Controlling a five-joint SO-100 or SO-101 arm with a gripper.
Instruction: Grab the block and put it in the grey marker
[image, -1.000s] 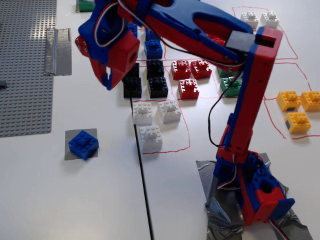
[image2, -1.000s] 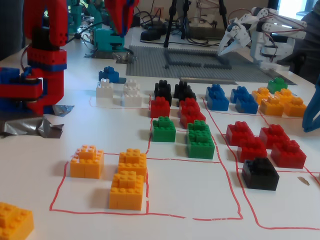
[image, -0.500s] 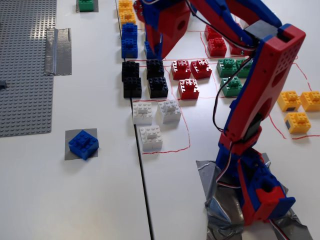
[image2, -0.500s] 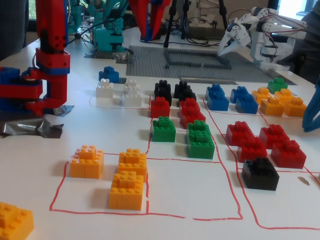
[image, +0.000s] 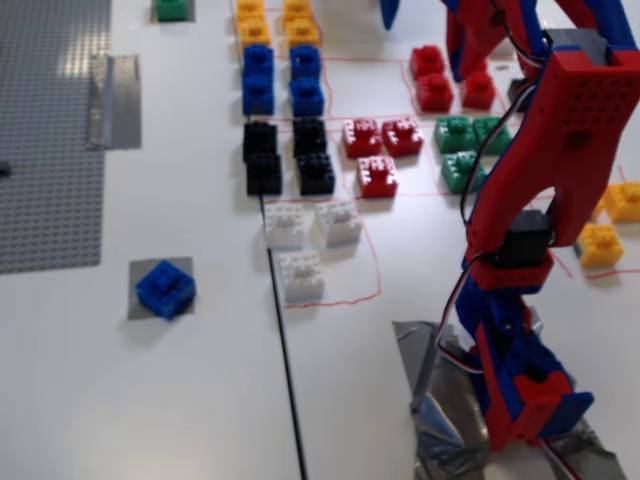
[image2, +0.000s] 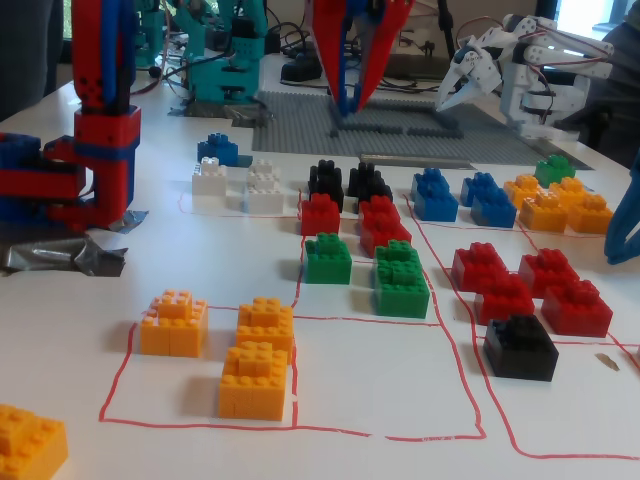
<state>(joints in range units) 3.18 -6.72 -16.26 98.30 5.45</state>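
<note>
1. Sitting on the grey marker (image: 140, 296) toward the left edge of the tabletop in a fixed view, the block (image: 166, 288) is turned a little askew to the tape, which shows along the block's left side, at its far corners and as a sliver at its near edge.
2. The large grey baseplate (image: 50, 130) fills the far left corner, with a shiny tape strip (image: 113, 100) at its right border.
3. Yellow, blue, black and white bricks run in paired rows down the middle of the table; red bricks (image: 375, 150) and green bricks (image: 462, 145) lie to their right.
4. The red-and-blue arm (image: 560, 160) stands at the near right corner on crumpled tape (image: 440, 420).
5. The gripper (image2: 347, 100) hangs at the far edge, right of centre, well apart from the block (image2: 216, 149), nothing visibly held; how far its jaws are parted I cannot tell.
</note>
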